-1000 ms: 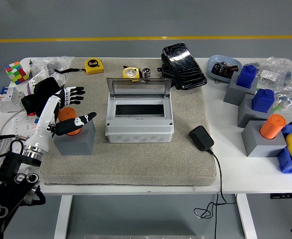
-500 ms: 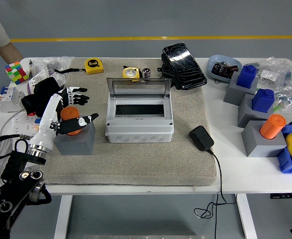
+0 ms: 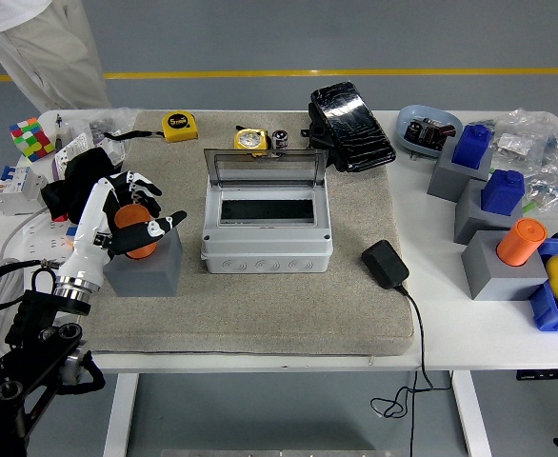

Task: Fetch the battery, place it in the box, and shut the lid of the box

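Note:
An orange cylindrical battery [image 3: 132, 231] stands in a grey block [image 3: 146, 267] on the left of the mat. My left hand [image 3: 149, 206] comes in from the lower left. Its fingers curl over the back of the battery and the thumb lies across its front. The battery is still seated in the block. The grey box [image 3: 267, 249] stands at mid-mat to the right, its clear lid [image 3: 265, 169] raised upright at the back and its inside dark. My right hand just shows at the bottom right corner.
A black glove [image 3: 77, 176] and a colour cube [image 3: 29, 136] lie behind my hand. A black adapter [image 3: 385, 263] lies right of the box. Grey blocks with blue and orange parts [image 3: 520, 241] stand at the right. A person's legs [image 3: 46, 48] are at the far left.
My left hand's fingers have curled from spread to closed over the orange battery. A person has walked into view at the top left.

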Robot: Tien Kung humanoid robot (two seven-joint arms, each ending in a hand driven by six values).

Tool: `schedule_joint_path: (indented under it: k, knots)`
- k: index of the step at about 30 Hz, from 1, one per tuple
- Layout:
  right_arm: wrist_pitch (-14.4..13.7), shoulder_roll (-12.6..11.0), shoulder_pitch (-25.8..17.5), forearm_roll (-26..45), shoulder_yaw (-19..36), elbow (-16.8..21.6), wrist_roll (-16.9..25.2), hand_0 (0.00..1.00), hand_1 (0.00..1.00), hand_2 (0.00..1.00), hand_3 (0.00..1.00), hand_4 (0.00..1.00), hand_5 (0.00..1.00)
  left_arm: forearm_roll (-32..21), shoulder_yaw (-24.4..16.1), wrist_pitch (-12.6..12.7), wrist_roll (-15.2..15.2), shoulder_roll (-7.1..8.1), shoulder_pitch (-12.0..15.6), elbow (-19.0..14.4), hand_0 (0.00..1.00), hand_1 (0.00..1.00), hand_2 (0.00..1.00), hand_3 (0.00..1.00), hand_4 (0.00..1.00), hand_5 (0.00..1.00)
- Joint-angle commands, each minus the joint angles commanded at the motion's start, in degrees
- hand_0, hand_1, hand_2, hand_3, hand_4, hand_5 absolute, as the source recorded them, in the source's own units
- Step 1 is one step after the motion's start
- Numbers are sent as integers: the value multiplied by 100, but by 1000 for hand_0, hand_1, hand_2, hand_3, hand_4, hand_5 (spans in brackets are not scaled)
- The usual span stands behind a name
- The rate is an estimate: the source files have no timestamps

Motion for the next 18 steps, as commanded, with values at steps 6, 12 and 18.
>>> schedule_joint_path:
  k: [6,12,18]
  knots:
    - [0,-4,18,18,-18,-2,-1,660,631,632,544,937,443,-96,27,17,-70,5,-33,-5,96,118,204,272,980,2]
    - [-3,-11,35,31,-55,0,-2,660,631,633,544,937,442,-214,109,56,-178,14,-70,-6,68,75,179,250,953,2]
    - [-10,-7,16,35,-75,-3,1,660,631,632,544,937,443,-232,169,89,-228,14,-83,4,58,53,166,225,939,2]
